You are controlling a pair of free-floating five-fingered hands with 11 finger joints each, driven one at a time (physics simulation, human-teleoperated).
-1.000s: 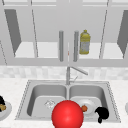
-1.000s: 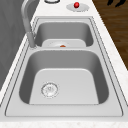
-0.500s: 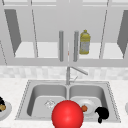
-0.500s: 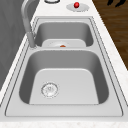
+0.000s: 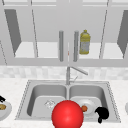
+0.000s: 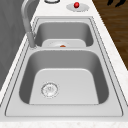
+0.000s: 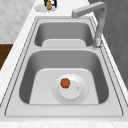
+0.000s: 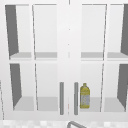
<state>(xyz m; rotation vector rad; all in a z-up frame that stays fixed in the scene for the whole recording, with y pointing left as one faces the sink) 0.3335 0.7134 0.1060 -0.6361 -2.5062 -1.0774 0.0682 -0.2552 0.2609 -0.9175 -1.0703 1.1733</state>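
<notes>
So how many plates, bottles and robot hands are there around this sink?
Plates: 3 (basin plate, left counter plate, right counter plate)
Bottles: 1 (yellow bottle in the cabinet)
Hands: 2 (left hand, right hand)
Total: 6

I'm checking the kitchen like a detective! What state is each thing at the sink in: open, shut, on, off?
cabinet doors: shut.
bottle: upright behind the right door.
faucet: no water running, spout toward the right basin.
sink plate: flat in the right basin, orange thing on it.
left robot hand: at the counter plate.
right robot hand: in the air, front right.
</notes>
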